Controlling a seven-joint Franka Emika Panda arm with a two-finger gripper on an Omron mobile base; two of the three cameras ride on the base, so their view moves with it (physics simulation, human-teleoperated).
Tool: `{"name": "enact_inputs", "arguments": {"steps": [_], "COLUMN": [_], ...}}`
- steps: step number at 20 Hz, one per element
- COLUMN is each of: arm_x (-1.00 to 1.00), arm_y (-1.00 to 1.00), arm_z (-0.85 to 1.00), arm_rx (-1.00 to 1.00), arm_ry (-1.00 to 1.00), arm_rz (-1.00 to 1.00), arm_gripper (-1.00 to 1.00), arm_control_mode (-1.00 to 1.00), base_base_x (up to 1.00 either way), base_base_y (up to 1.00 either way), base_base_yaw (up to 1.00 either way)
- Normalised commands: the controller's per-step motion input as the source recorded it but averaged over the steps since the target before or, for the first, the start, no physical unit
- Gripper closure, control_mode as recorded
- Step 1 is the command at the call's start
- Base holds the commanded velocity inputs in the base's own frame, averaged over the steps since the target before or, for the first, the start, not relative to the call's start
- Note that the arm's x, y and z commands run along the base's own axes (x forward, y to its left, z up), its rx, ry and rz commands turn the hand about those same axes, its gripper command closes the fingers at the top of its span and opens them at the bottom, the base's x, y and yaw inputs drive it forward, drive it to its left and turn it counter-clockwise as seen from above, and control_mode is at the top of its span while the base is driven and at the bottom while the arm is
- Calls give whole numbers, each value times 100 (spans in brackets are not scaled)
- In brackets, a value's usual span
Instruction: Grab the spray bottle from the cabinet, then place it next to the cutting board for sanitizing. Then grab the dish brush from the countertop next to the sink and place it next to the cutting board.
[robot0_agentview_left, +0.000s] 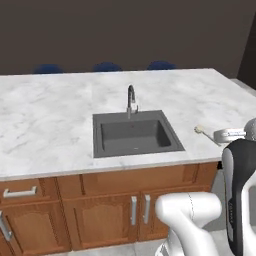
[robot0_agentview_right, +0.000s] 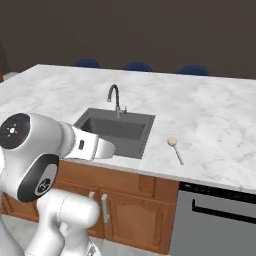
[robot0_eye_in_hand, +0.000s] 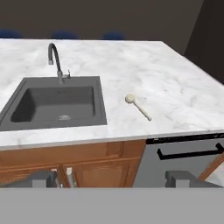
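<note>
Seemingly poised before the kitchen island, we held our two-finger gripper spread wide and grasping nothing, its dark finger tips rising well apart at the bottom of the hand view, out in front of the reddish-brown low cabinets and short of the table's edge.

On the white marble table with grey veining, the slim dish brush with a round cream-white head and thin tan handle lay flat, just to the right of the dark grey rectangular recessed sink and near the front edge. In the right base view the dish brush rested with its head toward the back and its handle angled toward the front right. In the left base view its head peeked out beside our white arm.

A slim dark curved faucet stood at the sink's back rim. Below the table on the right sat a grey appliance front with a dark bar handle. Three dark blue rounded chair backs showed beyond the far edge of the table.
</note>
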Motion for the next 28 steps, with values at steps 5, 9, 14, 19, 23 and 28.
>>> {"name": "enact_inputs", "arguments": {"steps": [5,9,14,19,23,28], "arm_x": [0,0,0,10,41,43], "arm_y": [0,0,0,-16,-37,-32], "arm_z": [0,0,0,-7,-35,-45], "arm_rx": [0,0,0,2,3,0], "arm_ry": [0,0,0,1,11,16], "arm_rz": [0,0,0,0,0,0], "arm_gripper": [-100,-100,-100,-100,-100,-100], "arm_control_mode": [100,100,100,-100,-100,-100], "base_base_x": [44,59,33,18,0,0], "base_base_y": [-34,-35,-40,-22,0,0], "base_base_yaw": [0,0,0,0,0,0]}}
